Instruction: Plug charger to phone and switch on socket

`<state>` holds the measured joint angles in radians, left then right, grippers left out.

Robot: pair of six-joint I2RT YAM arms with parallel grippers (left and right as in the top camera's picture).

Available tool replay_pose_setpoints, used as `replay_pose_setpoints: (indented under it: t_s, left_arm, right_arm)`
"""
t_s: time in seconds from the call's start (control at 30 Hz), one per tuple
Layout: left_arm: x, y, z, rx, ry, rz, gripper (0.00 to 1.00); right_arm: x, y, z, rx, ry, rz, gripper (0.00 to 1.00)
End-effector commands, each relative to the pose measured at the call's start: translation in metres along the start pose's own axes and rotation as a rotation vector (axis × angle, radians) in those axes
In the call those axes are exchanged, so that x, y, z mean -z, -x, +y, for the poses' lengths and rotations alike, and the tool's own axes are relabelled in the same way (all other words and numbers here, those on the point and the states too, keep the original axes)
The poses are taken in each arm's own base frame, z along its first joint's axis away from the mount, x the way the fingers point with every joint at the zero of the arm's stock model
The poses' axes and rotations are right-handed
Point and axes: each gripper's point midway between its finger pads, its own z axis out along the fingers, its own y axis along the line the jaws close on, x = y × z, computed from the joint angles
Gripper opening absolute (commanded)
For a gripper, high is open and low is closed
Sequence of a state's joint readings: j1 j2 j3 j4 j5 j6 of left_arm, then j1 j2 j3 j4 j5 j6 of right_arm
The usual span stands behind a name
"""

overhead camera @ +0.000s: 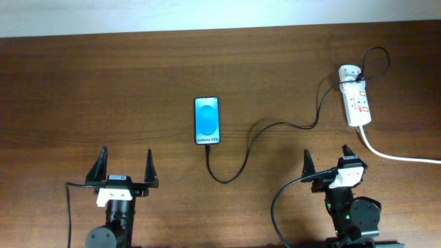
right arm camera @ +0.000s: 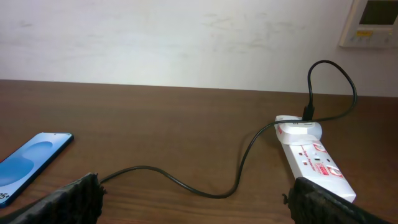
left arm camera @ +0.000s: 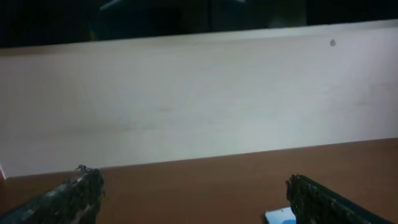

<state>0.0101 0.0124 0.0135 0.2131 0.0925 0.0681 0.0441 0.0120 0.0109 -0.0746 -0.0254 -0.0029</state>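
The phone lay mid-way across the bench, screen lit; the charger ran from its near edge to the socket at far right. The left gripper and right gripper sat at the near side, jaws wide open and empty.

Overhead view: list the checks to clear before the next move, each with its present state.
1. Black-edged smartphone with lit blue screen lies screen up, uncovered: ok.
2. Thin black charger cable tip seated in the phone: cannot tell.
3. White plug adapter seated in the white oblong power strip: ok.
4. Strip switched on: cannot tell.
5. Left gripper fingers open, empty: ok.
6. Right gripper fingers open, empty: ok.
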Motion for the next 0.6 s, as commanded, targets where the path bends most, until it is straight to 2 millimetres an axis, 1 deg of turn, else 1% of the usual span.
replay_pose_setpoints:
  t_s: [0.0,0.1,0.2,0.4,0.53,0.57]
  left_arm:
    - [0.002,-0.019,0.018,0.045,0.106,0.074,0.99]
    - [0.007,-0.052,0.018,0.062,0.119,0.205,0.99]
    - [0.013,-0.073,0.020,0.061,0.138,0.297,0.99]
    - [0.013,-0.074,0.023,0.108,0.161,0.294,0.99]
    - [0.013,-0.074,0.022,0.101,0.154,0.295,0.99]
    - [0.013,-0.073,0.018,0.104,0.133,0.295,0.99]
  right_arm:
    - [0.000,-0.002,0.001,-0.004,0.004,0.003,0.98]
    - [0.000,-0.002,0.001,-0.004,0.004,0.003,0.98]
    - [0.000,-0.002,0.001,-0.004,0.004,0.003,0.98]
    - [0.000,-0.002,0.001,-0.004,0.004,0.003,0.98]
    - [0.000,-0.002,0.001,-0.004,0.004,0.004,0.98]
    - [0.000,-0.002,0.001,-0.004,0.004,0.003,0.98]
